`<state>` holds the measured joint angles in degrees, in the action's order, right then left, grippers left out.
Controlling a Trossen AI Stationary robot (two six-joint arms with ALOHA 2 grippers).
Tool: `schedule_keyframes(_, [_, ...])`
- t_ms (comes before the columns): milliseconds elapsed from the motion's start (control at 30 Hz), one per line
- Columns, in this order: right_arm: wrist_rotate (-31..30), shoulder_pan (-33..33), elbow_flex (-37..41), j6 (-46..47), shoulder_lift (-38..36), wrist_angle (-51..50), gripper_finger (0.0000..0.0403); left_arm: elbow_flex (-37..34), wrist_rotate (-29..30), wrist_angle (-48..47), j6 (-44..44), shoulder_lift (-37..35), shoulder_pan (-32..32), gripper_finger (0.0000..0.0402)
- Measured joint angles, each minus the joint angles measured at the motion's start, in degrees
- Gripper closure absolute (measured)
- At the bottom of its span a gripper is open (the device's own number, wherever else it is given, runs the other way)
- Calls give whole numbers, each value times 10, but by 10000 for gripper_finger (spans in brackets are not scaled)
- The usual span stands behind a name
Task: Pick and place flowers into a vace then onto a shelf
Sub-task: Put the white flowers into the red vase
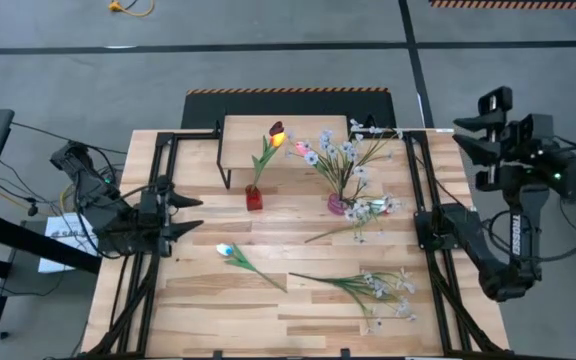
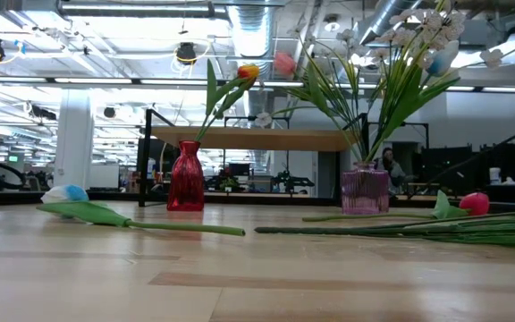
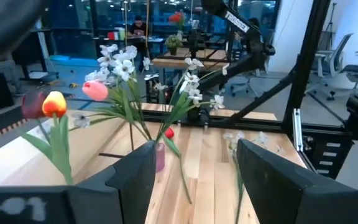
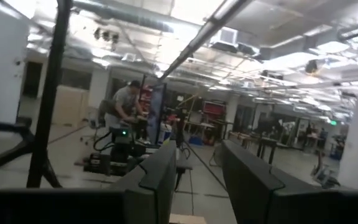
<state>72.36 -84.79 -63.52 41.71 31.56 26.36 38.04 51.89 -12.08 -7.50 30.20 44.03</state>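
Observation:
A red vase (image 1: 254, 197) stands on the table before the shelf (image 1: 238, 140) and holds an orange-red tulip (image 1: 277, 132). Right of it, a pink glass vase (image 1: 339, 204) holds white blossom sprays and a pink tulip (image 1: 301, 148). A pale tulip (image 1: 238, 255) and white sprays (image 1: 368, 285) lie flat on the table. My left gripper (image 1: 190, 216) stands open at the table's left, pointing level toward the vases (image 3: 194, 180). My right gripper (image 1: 473, 130) is raised off the table's far right corner, open, with nothing between its fingers (image 4: 197, 177).
The low view shows the red vase (image 2: 185, 176), the pink vase (image 2: 365, 190), the lying tulip (image 2: 105, 215) and long stems (image 2: 436, 228) at the right. Dark frame rails (image 1: 423, 200) run along both sides of the table. People work in the room beyond.

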Motion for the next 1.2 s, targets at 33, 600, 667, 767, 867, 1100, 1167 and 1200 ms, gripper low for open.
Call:
schedule_keyframes(33, [10,0,-15,-5,10,1,285,-5,-2,8,4,0,0,189])
schedule_keyframes(600, [-5,203,-70,-57,270,66,285,-16,43,40,9,14,0,189])
schedule_keyframes(667, [19,269,-78,-59,292,77,285,-16,51,41,9,14,0,189])
schedule_keyframes(767, [39,361,-83,-70,303,99,285,-16,58,41,9,14,0,189])
schedule_keyframes(867, [33,418,-84,-76,280,101,285,-16,52,40,9,16,0,189])
schedule_keyframes(1100, [8,522,-85,-166,197,-75,285,-16,15,38,8,25,0,189])
schedule_keyframes(1167, [-47,558,-85,-266,175,-217,285,-16,13,39,7,27,0,189])
schedule_keyframes(1200, [-87,580,-85,-323,166,-289,285,-16,11,41,7,29,0,189])
